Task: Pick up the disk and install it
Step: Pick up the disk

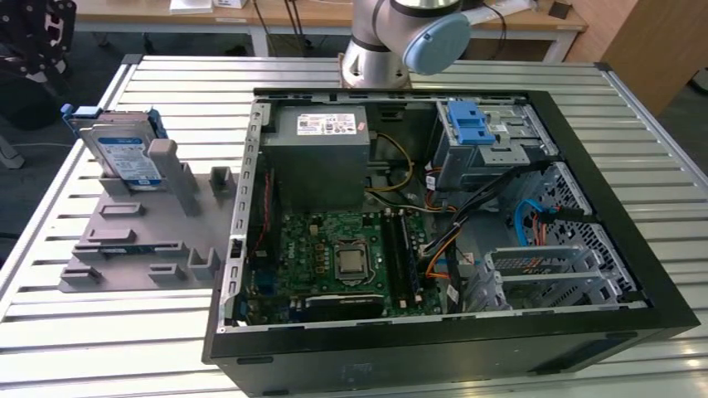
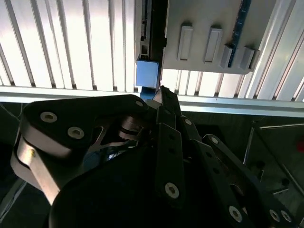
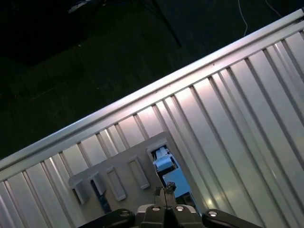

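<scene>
The disk stands upright on its edge in a grey slotted holder on the exterior view's left; its blue carrier frames a silver body with a white-and-blue label. From above, in both wrist views, the disk's blue top edge shows at the holder's end. My gripper hangs well above it with its dark fingers together and nothing between them. The fingertips point down close to the disk's blue end.
An open computer case lies on the slatted metal table, with a motherboard, a grey metal box and a silver cage with a blue latch. The arm's base stands behind the case. The table edge lies near the holder.
</scene>
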